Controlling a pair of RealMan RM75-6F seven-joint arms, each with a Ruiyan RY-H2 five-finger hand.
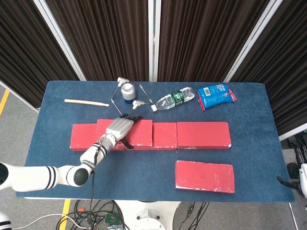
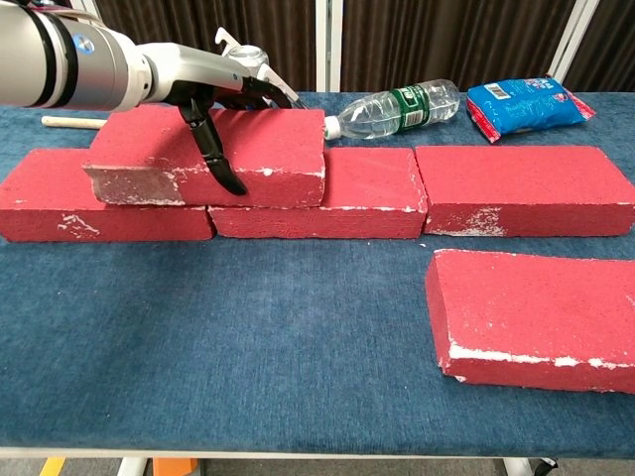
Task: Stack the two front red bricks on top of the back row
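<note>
A red brick [image 2: 258, 149] [image 1: 139, 132] lies on top of the back row, spanning the left back brick [image 2: 60, 203] and the middle one [image 2: 372, 193]. My left hand [image 2: 213, 94] [image 1: 119, 128] grips this top brick, fingers over its top and far edge and thumb down its front face. The right back brick [image 2: 526, 183] has nothing on it. A second red brick [image 2: 541, 317] [image 1: 205, 176] lies flat in front at the right. Only a sliver of my right hand [image 1: 301, 179] shows, off the table's right edge.
Behind the row lie a plastic bottle [image 2: 397, 107], a blue snack bag [image 2: 526, 104], a wooden stick [image 1: 86, 102], a small white jar [image 1: 127, 91] and thin metal tools [image 1: 144, 96]. Blue cloth [image 2: 248, 337] covers the table in front of the row.
</note>
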